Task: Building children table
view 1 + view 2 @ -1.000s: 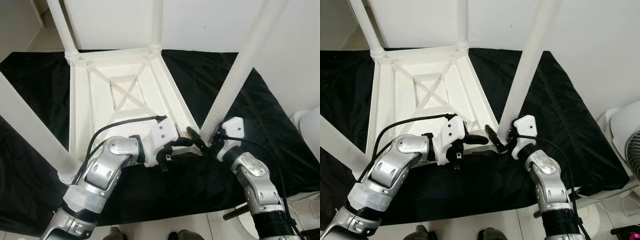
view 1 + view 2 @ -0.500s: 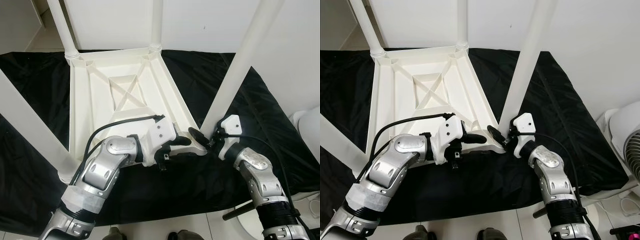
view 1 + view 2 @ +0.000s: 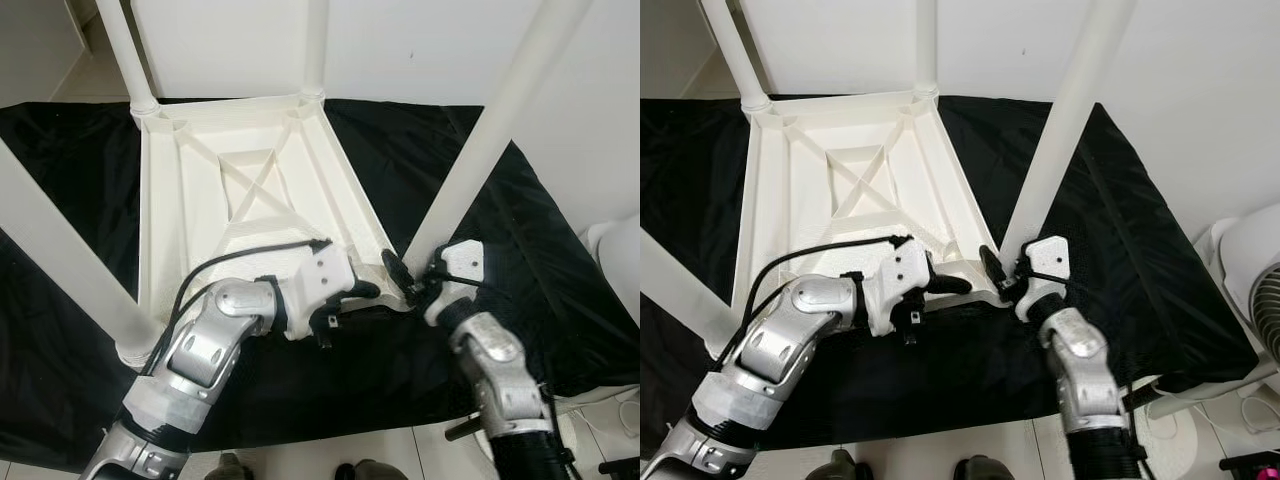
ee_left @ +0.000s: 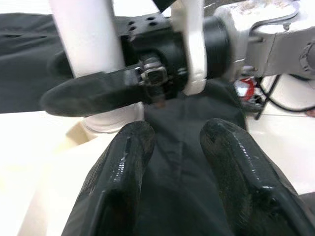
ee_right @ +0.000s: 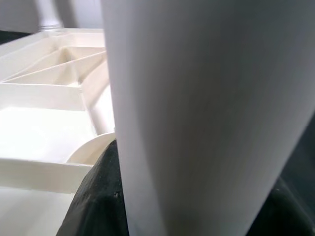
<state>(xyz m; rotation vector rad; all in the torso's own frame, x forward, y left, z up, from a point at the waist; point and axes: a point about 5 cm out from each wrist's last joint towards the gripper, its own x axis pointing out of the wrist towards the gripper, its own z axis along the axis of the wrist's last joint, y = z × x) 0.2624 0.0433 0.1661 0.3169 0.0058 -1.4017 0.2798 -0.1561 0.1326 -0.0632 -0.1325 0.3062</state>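
Observation:
A white children's table (image 3: 250, 190) lies upside down on a black cloth (image 3: 560, 290), its legs pointing up. My right gripper (image 3: 412, 280) is shut on the near-right leg (image 3: 490, 130) just above its socket at the table's corner. In the right wrist view the leg (image 5: 206, 98) stands between the black fingers (image 5: 101, 196). My left gripper (image 3: 365, 295) sits at the same corner, beside the leg's base, with one finger lying along the table's rim. In the left wrist view its fingers (image 4: 128, 162) are apart with only cloth between them, facing the right gripper (image 4: 162, 73).
The other three legs stand at the far-left (image 3: 125, 50), far-right (image 3: 315, 45) and near-left (image 3: 60, 260) corners. A white fan (image 3: 1250, 290) stands on the floor to the right. The cloth's front edge meets pale floor tiles (image 3: 330, 450). A white wall is behind.
My right forearm has swung inward to the left while holding the leg, and the leg's top leans slightly more to the right. The left gripper has barely moved.

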